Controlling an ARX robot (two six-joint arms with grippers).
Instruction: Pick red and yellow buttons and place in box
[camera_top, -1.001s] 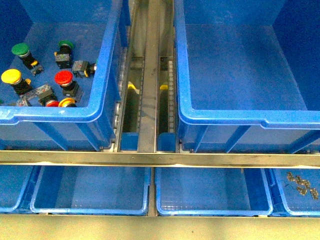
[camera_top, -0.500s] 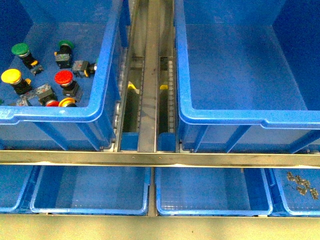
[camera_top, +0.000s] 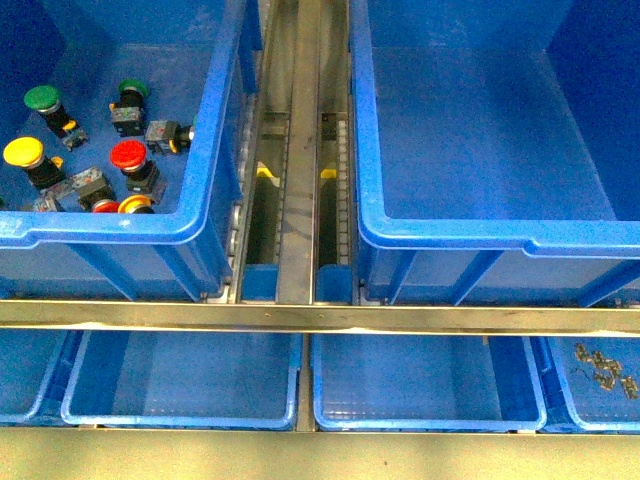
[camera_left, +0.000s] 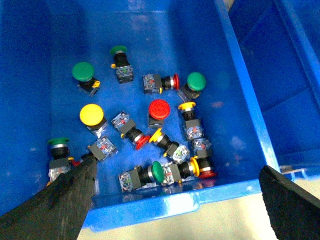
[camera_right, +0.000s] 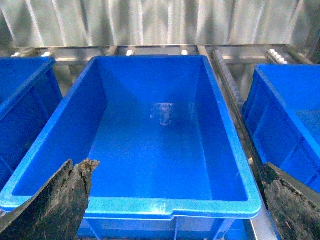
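Red and yellow buttons lie mixed with green ones in the left deep blue bin (camera_top: 100, 228): a red cap (camera_top: 127, 155) and a yellow cap (camera_top: 22, 152) stand out. From the left wrist view the red button (camera_left: 159, 109) and yellow button (camera_left: 91, 114) sit on the bin floor among several others. My left gripper (camera_left: 177, 169) hangs open above that bin's near rim, holding nothing. The box (camera_top: 480, 237) on the right is empty. My right gripper (camera_right: 175, 167) is open above the box's near rim (camera_right: 165, 207). Neither arm shows in the front view.
Green-capped buttons (camera_left: 82, 71) (camera_left: 196, 81) lie among the others. A metal conveyor rail (camera_top: 300, 150) runs between the two bins, with a cross bar (camera_top: 300, 318) in front. Below are shallow blue trays (camera_top: 180, 375) (camera_top: 420, 380); one at the right holds metal clips (camera_top: 603, 370).
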